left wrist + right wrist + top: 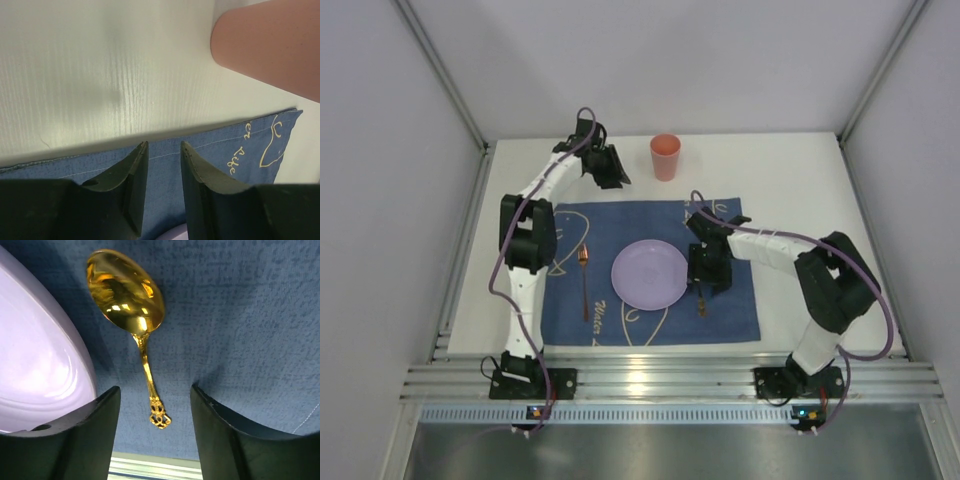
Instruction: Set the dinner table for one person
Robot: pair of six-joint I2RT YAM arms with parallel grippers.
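The white dinner table (pixel 780 170) carries a blue placemat (pixel 620 222) with a lilac plate (pixel 649 273) in its middle. A gold spoon (pixel 127 295) lies on the mat right of the plate, and its handle end shows in the top view (pixel 701 305). My right gripper (pixel 156 387) hovers open over the spoon's handle, fingers on either side and not touching it. A gold utensil (pixel 583 280) lies left of the plate. A pink cup (pixel 665 156) stands upright behind the mat. My left gripper (pixel 164 144) is open and empty over the mat's back edge, left of the cup (pixel 270 45).
Grey walls (pixel 400 200) close the table on three sides. An aluminium rail (pixel 670 380) runs along the near edge just below the mat. Bare white tabletop (pixel 100 65) lies behind and beside the mat (pixel 225 145).
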